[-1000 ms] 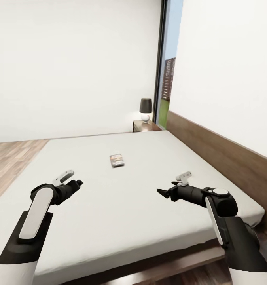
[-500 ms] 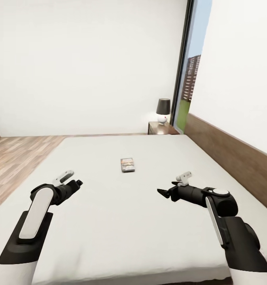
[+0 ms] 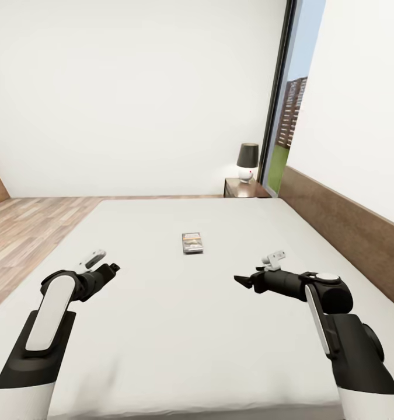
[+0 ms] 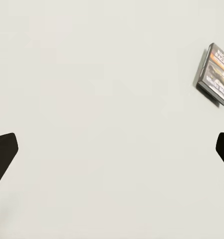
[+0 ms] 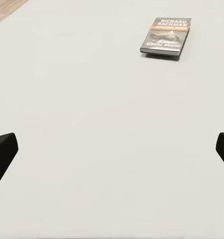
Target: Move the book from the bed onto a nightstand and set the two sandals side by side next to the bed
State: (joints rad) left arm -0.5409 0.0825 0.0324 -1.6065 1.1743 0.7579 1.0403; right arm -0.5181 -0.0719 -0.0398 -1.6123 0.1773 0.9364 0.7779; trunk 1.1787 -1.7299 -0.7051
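Note:
The book (image 3: 192, 242) lies flat in the middle of the bed (image 3: 179, 303), its dark cover with white lettering and orange band facing up; it also shows in the left wrist view (image 4: 217, 73) and the right wrist view (image 5: 167, 36). My left gripper (image 3: 111, 269) hovers over the mattress, nearer to me and left of the book, open and empty. My right gripper (image 3: 243, 280) hovers nearer to me and right of the book, also open and empty. A nightstand (image 3: 243, 188) with a lamp (image 3: 247, 161) stands beyond the bed's far right corner. The sandals are out of view.
The dark wooden headboard (image 3: 342, 221) runs along the bed's right side below a white wall. A tall black-framed window (image 3: 287, 111) stands beside the nightstand. Wood-plank floor (image 3: 27, 224) lies left of the bed.
The whole view has shifted: bed, book and nightstand slid rightward in the picture as the camera turned and advanced. Both arms hold nearly the same pose, grippers still open.

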